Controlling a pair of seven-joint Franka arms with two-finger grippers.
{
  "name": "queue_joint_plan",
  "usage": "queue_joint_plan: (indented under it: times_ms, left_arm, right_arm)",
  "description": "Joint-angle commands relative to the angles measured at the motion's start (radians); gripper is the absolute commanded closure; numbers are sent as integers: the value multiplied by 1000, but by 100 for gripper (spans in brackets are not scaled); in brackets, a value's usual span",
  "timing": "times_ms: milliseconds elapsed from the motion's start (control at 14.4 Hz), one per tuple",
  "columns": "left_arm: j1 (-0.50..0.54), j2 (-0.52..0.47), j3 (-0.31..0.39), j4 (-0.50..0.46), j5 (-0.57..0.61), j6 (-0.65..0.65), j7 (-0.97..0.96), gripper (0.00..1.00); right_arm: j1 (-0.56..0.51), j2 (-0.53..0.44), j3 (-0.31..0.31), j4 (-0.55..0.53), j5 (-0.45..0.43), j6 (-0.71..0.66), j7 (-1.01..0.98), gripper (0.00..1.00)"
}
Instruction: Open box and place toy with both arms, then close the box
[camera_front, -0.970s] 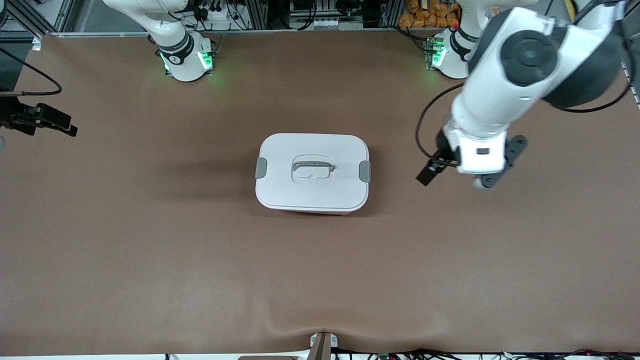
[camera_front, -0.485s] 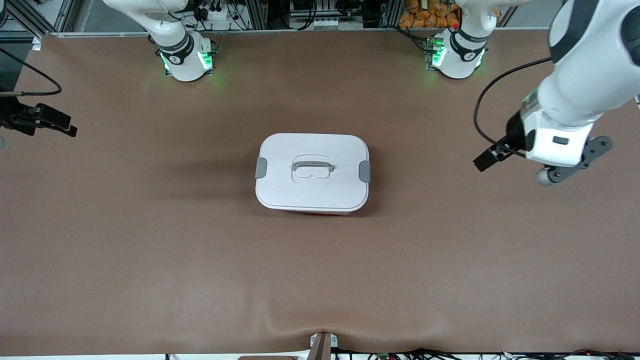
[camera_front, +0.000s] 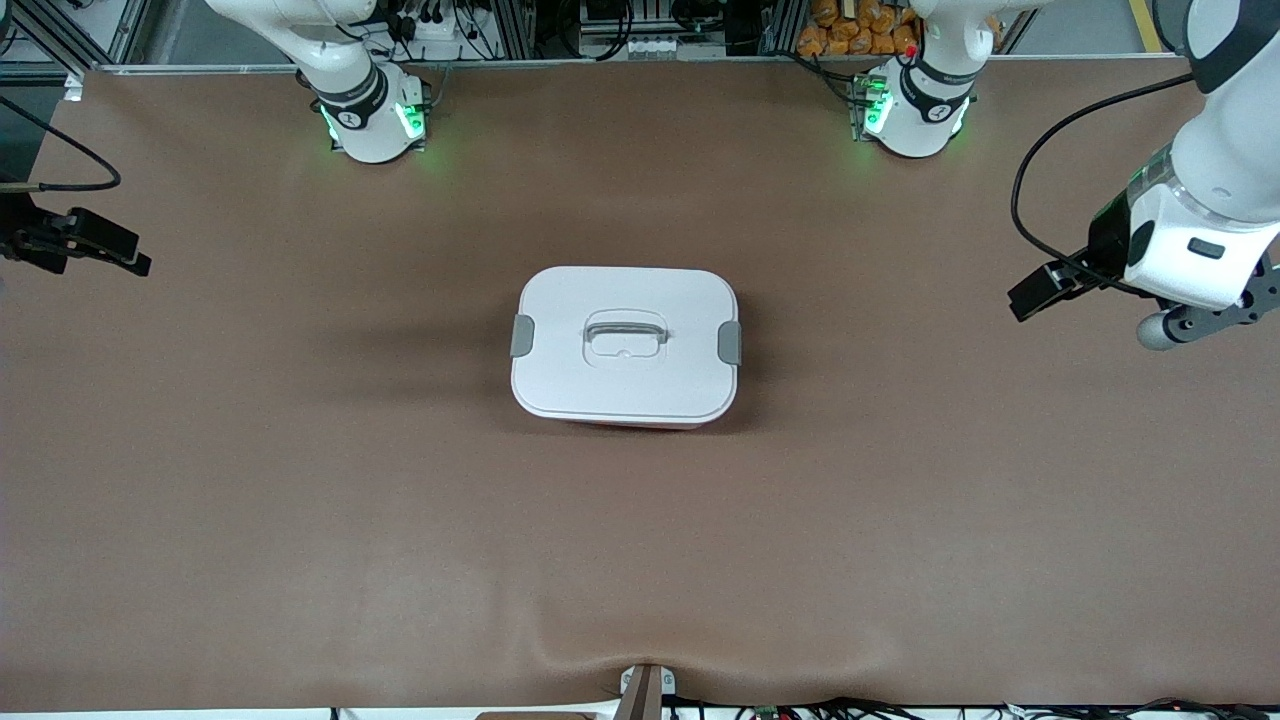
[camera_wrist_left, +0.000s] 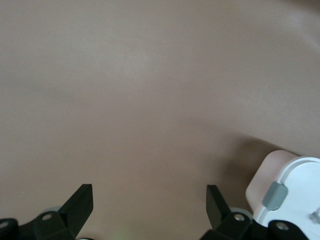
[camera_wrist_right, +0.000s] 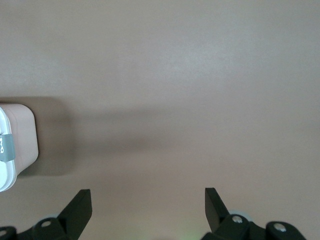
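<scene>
one brown table (camera_front: 300, 480), closed box (camera_front: 625, 345) mid-table, left gripper (camera_wrist_left: 149, 205) had swung outward, right gripper (camera_wrist_right: 147, 207) waited, both jaws wide

High front camera faces the arms; both wrist views, probably raised, share the box (camera_front: 626, 345).

Lid's on the box (camera_front: 625, 345), so no telling what's inside, and the toy's not showing anywhere. Right gripper (camera_wrist_right: 148, 206) is chopped off at the front view's 9 o'clock edge, and both wrist views only catch a corner of the box.
</scene>
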Motion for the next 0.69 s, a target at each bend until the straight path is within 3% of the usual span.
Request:
queue_joint_plan:
  times_ms: [0, 346, 623]
  left_arm:
    - [-86, -100, 140, -87, -40, 0, 117, 0]
    - [-129, -220, 212, -209, -57, 0, 245, 0]
    - [-173, -283, 255, -253, -59, -4, 308, 0]
  right_arm:
    - [-16, 2, 9, 15, 10, -6, 1, 0]
    - [-16, 3, 9, 15, 10, -8, 1, 0]
    - [-16, 3, 9, 13, 10, -8, 1, 0]
